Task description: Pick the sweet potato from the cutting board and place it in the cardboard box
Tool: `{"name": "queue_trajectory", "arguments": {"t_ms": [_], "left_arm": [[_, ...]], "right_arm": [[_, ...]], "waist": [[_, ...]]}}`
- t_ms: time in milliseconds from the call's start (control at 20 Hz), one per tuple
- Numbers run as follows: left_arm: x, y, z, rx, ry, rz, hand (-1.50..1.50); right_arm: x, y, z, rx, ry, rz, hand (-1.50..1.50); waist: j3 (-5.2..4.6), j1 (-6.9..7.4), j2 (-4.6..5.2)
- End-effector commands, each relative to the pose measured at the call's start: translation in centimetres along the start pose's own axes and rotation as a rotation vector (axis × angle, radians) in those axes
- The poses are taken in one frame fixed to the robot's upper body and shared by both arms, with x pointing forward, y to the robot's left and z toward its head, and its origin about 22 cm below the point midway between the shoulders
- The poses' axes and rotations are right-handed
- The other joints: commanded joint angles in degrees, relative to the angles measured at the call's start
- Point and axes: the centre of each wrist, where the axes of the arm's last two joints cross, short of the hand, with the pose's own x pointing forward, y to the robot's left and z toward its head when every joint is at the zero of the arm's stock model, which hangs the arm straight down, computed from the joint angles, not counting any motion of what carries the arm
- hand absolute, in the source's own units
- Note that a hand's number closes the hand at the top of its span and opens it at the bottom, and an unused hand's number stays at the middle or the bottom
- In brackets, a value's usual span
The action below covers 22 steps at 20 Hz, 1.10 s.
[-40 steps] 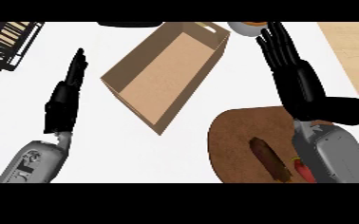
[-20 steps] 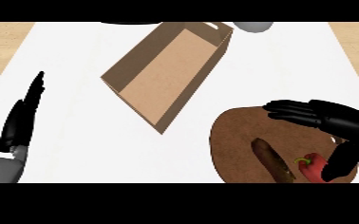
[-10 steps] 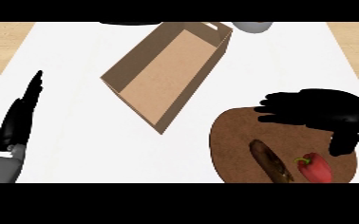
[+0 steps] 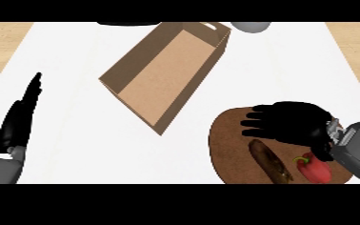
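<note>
1. not done yet: the sweet potato [image 4: 271,161] lies on the board [image 4: 224,145], just near my right hand [image 4: 290,124], on the side close to me.
2. my right hand is open and holds nothing. my left hand [image 4: 20,119] rests open, far off.
3. i must grab it and put it in the box [image 4: 169,71], up and left of my right hand.
4. i count one sweet potato, one pepper [image 4: 315,169], one board, one box.

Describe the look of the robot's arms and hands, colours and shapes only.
Both hands are black: the left hand slim and tapering, the right hand broad and rounded. Each joins a grey forearm; the left forearm looks smooth, the right forearm blockier at the wrist. No cables show.
</note>
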Motion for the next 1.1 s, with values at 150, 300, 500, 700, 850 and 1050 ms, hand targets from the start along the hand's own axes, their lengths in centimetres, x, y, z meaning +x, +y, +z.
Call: {"name": "queue_trajectory", "arguments": {"t_ms": [150,300,500,700,850,1050], "left_arm": [[-0.8,-0.2,-0.2,0.003,-0.007,-0.015,0.0],[-0.6,1.5,-1.2,0.001,-0.004,0.017,0.0],[-0.2,0.4,0.8,-0.018,-0.001,0.021,0.0],[-1.5,0.2,1.3,0.0,-0.009,-0.003,0.0],[-0.5,0.7,0.4,-0.002,0.011,-0.004,0.0],[-0.3,-0.2,-0.8,-0.005,0.013,0.006,0.0]], "right_arm": [[1.8,-0.7,-3.3,0.079,0.087,0.079,-1.5],[3.3,1.8,-5.6,0.083,0.074,0.081,-1.5],[0.7,0.9,-3.6,0.095,0.072,0.061,-1.5],[3.0,2.6,-4.4,0.112,0.055,0.056,-1.5],[2.0,0.2,-4.4,0.098,0.021,0.042,-1.5],[3.8,1.9,-3.7,0.103,-0.042,0.013,-1.5]], "waist": [[0.03,-0.17,0.11],[0.02,-0.36,0.17],[0.05,-0.07,0.06],[0.04,-0.22,-0.01],[0.04,-0.1,0.07],[0.02,-0.75,0.08]]}}
